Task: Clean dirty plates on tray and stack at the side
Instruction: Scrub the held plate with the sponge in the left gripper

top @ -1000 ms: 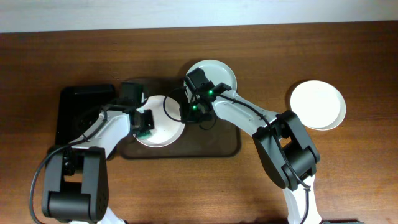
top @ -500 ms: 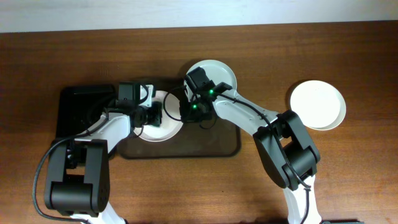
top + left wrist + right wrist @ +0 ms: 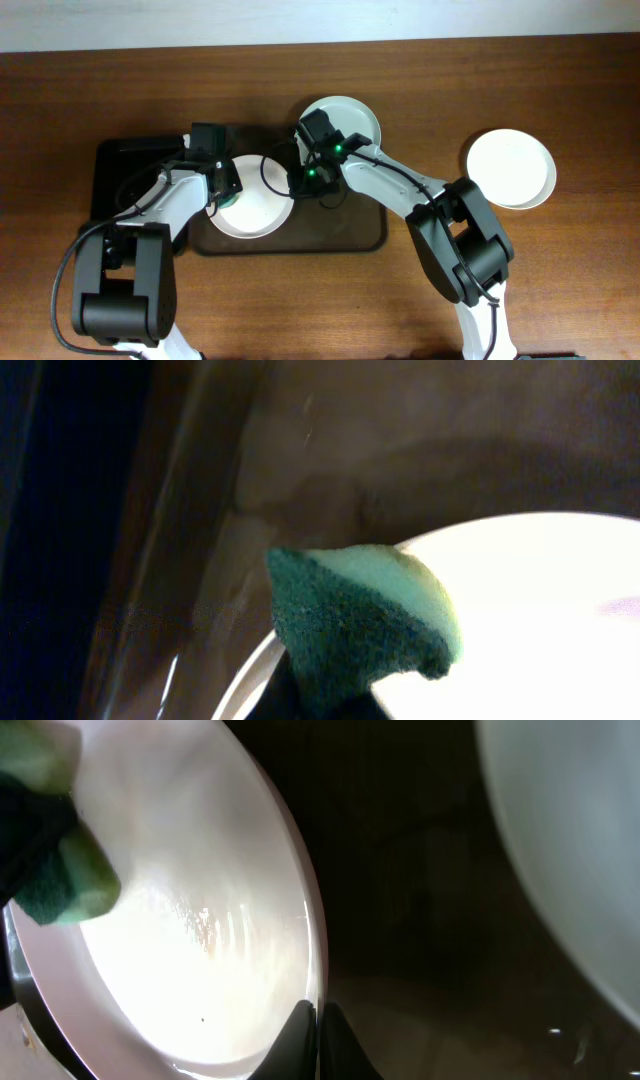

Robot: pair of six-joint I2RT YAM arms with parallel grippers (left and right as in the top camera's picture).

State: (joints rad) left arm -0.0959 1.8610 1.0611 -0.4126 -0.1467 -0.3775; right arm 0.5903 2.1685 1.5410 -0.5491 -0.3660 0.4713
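A white plate [image 3: 258, 208] lies on the left half of the dark brown tray [image 3: 340, 232]. My left gripper [image 3: 224, 192] is shut on a green sponge [image 3: 360, 622] pressed on the plate's left rim [image 3: 520, 630]. My right gripper [image 3: 304, 181] is shut on the plate's right rim; its closed fingertips [image 3: 318, 1038] pinch the edge of the plate [image 3: 200, 920], and the sponge [image 3: 50, 870] shows at the far side. A pale mint plate [image 3: 345, 120] rests on the tray's back edge and shows in the right wrist view [image 3: 570, 850]. A second white plate [image 3: 510, 168] sits on the table at the right.
A smaller glossy black tray [image 3: 125, 175] stands left of the brown tray, close behind my left arm. The front right corner of the brown tray is bare. The table's far edge runs along the top of the overhead view.
My left gripper swept the sponge towards the middle of the plate, then back to its left rim. The right gripper has kept its hold on the rim.
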